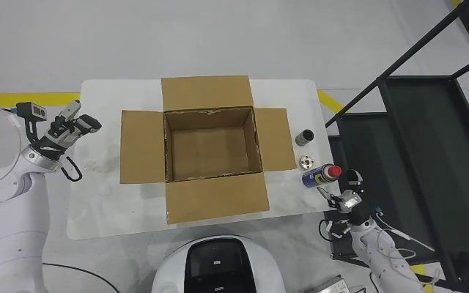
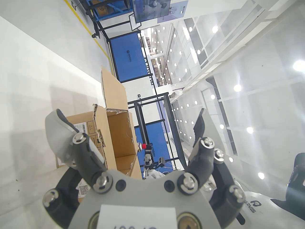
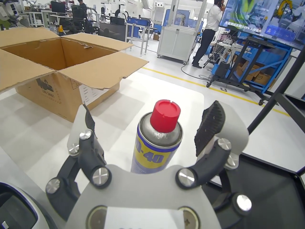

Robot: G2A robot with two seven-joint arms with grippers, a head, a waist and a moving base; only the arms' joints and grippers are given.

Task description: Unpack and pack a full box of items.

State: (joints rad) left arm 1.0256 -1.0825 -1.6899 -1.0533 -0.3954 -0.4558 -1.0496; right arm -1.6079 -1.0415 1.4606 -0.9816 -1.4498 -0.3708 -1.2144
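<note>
Left gripper [image 2: 129, 113]: at the left edge of the table [image 1: 95, 198]; jaws apart, nothing between them
Box [image 1: 143, 146]: mid-table, four flaps spread, inside looks bare; light, stiff cardboard with torn edges; printed stickers and codes on its side, left unread
Small parts: dark cylinder [image 1: 304, 137] and pale round piece [image 1: 306, 160], right of the box
Spray can [image 3: 156, 144]: upright near the right table edge; probably rigid, smooth, slippery, easily tipped; best gripped across the mid-body, below the red cap [image 3: 165, 115]; blue-and-yellow printed label
Right gripper [image 3: 149, 106]: jaws apart, can framed between; neither pad touching
</note>
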